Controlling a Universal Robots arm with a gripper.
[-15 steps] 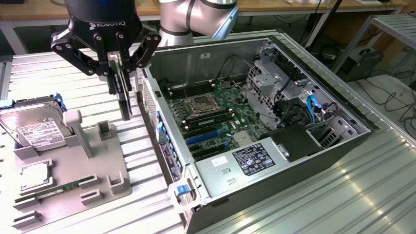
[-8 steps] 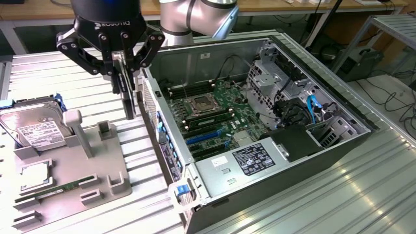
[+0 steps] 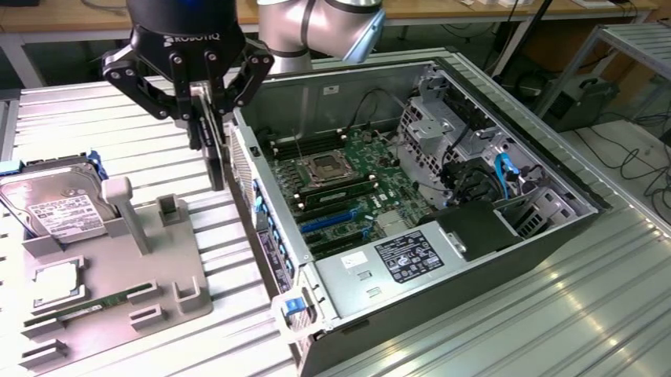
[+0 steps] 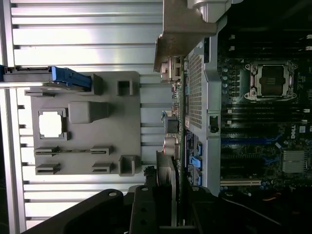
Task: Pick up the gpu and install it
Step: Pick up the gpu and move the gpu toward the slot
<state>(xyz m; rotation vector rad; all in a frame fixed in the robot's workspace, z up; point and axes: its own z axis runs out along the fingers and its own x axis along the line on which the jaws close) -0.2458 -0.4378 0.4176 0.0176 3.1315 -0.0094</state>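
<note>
you are carrying the gpu (image 3: 217, 161) in the gripper (image 3: 210, 118), its fingers (image 3: 195, 110) clenched on the card's upper edge, so it is hanging edge-down in the air above the table (image 3: 94, 126). it is sitting between the grey holder (image 3: 157, 267) and the perforated wall of the open case (image 3: 566, 228), just outside that wall. in the wrist view the card (image 4: 174, 126) is running away from the gripper (image 4: 168, 195) alongside that wall, silver bracket at the far end. to my eye, you are doing this step well if you are keeping the card plumb, holding its lower edge above the case rim while crossing, and lining the bracket end with the rear wall and the edge with the blue slots on the motherboard (image 3: 346, 181); a tilt looks likely to snag it. counting: one gpu, one gripper, one case, one holder, one hard drive (image 3: 53, 204), one processor chip (image 3: 58, 287), and one memory stick (image 3: 89, 310) lying in the holder.
</note>
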